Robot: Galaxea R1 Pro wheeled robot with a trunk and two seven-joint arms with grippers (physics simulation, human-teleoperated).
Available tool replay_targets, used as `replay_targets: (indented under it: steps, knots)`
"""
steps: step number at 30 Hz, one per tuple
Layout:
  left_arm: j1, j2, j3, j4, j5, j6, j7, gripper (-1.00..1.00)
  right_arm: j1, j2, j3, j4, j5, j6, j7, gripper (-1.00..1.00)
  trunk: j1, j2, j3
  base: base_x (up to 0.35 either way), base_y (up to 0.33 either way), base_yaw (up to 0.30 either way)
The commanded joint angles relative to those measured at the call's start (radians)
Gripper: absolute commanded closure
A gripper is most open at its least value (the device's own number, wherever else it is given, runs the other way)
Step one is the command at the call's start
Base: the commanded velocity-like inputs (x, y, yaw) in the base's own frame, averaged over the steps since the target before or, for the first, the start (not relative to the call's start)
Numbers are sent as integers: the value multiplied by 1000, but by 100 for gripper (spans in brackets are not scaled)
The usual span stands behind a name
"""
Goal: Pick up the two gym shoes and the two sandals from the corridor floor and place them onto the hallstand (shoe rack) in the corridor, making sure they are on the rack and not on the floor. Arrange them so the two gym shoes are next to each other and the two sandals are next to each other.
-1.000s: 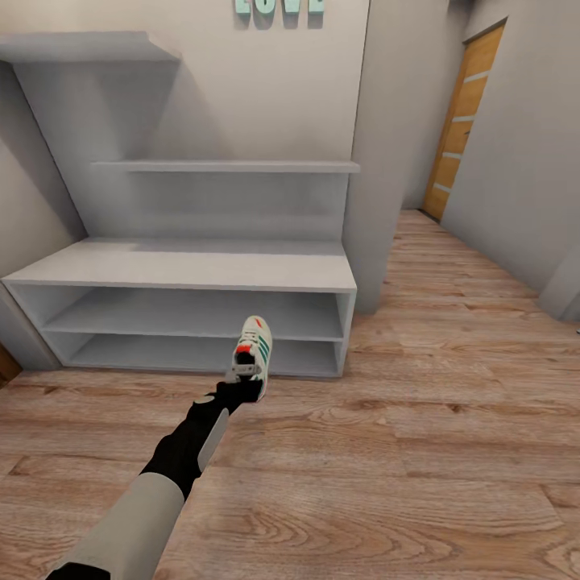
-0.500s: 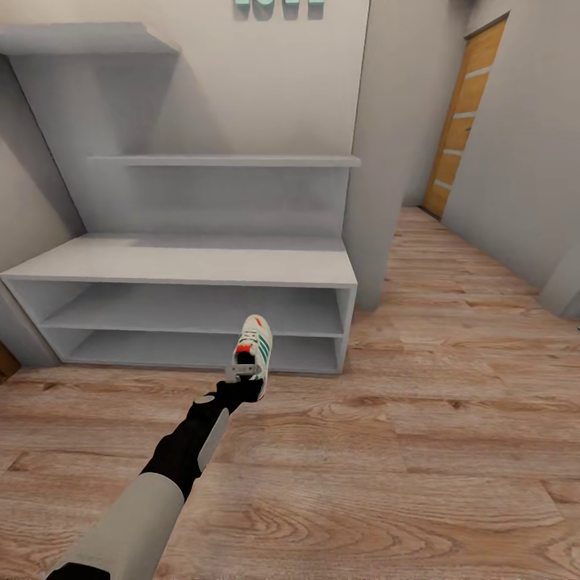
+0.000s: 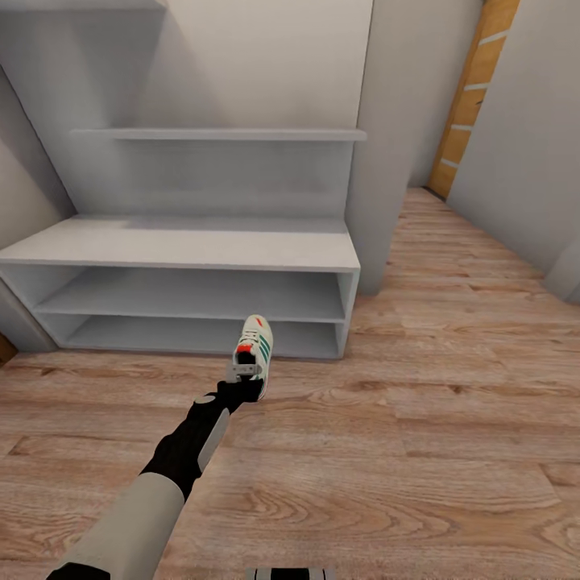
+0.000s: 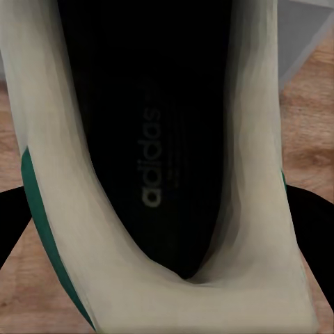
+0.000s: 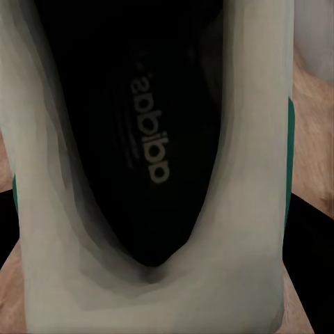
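From the head camera I see my left arm reaching ahead toward 12 o'clock, its left gripper [image 3: 242, 385] clamped on the heel of a gym shoe [image 3: 254, 346], which it holds off the corridor floor [image 3: 451, 419] with the toe pointing at the hallstand [image 3: 193, 250]. The cream sneaker, with green side stripes and an orange-red tongue patch, hangs just in front of the stand's lowest tier, near its right end; I cannot tell how close it is to the shelf edge. The pale grey bench shelves and the stepped shelf above them carry nothing. At about 1 o'clock a wooden door [image 3: 471, 105] closes off the far end of the corridor. My left wrist camera looks straight into the dark insole of the held shoe [image 4: 167, 174], black fingers [image 4: 14, 223] flanking its sides. My right wrist camera looks into a second gym shoe [image 5: 153, 174] the same way, dark finger shapes at both sides, so the right gripper appears to grip that one.
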Motion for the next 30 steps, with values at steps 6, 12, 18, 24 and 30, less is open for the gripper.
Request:
replay_targets:
  steps: [6, 12, 18, 24, 30]
  knots:
    - [0, 0, -2, -1, 9, 3, 1, 100, -1, 0, 0, -1, 4, 5, 0, 100, 0, 0, -3, 15, 0, 0]
    - [0, 0, -3, 0, 9, 1, 1, 100, -1, 0, 0, -1, 5, 5, 0, 100, 0, 0, -3, 282, -29, 0]
    - [0, 0, -3, 1, 9, 1, 1, 100, -1, 0, 0, -1, 5, 5, 0, 100, 0, 0, -3, 344, -62, 0]
    - [0, 0, -1, 2, 9, 1, 0, 100, -1, 0, 0, -2, 5, 5, 0, 100, 0, 0, -3, 349, -9, 0]
    - [0, 1, -1, 2, 9, 1, -1, 100, -1, 0, 1, -2, 5, 5, 0, 100, 0, 0, -3, 349, -6, 0]
